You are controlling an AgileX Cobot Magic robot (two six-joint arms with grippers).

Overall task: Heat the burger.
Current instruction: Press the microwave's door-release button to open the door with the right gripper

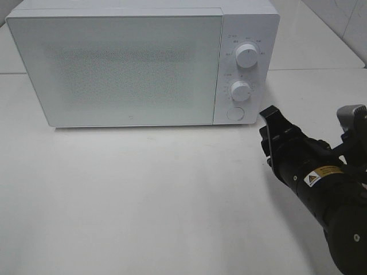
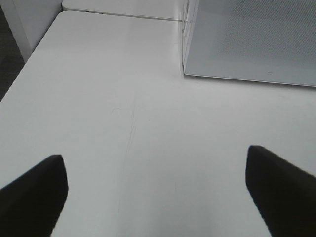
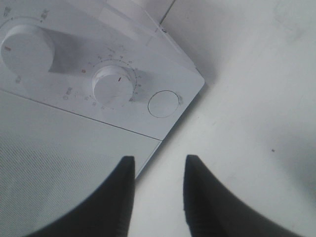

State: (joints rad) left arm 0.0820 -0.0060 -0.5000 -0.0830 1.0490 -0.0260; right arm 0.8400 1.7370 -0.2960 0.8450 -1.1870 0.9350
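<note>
The microwave's [image 1: 246,23] frosted door [image 1: 114,69] is shut and I can't spot the burger, perhaps behind it; the right gripper [image 3: 158,160] hovers near the round button [image 3: 164,103], fingers narrow on nothing; the left gripper [image 2: 153,158], unseen from high up, gapes wide over the table [image 2: 123,98].

glossy white plastic microwave [image 1: 245,26], speckled frosted door [image 1: 117,69], smooth matt white table [image 1: 143,200]

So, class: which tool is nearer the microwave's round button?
Right. The right tool sits just beside the button; the left tool faces the opposite end of the door.
</note>
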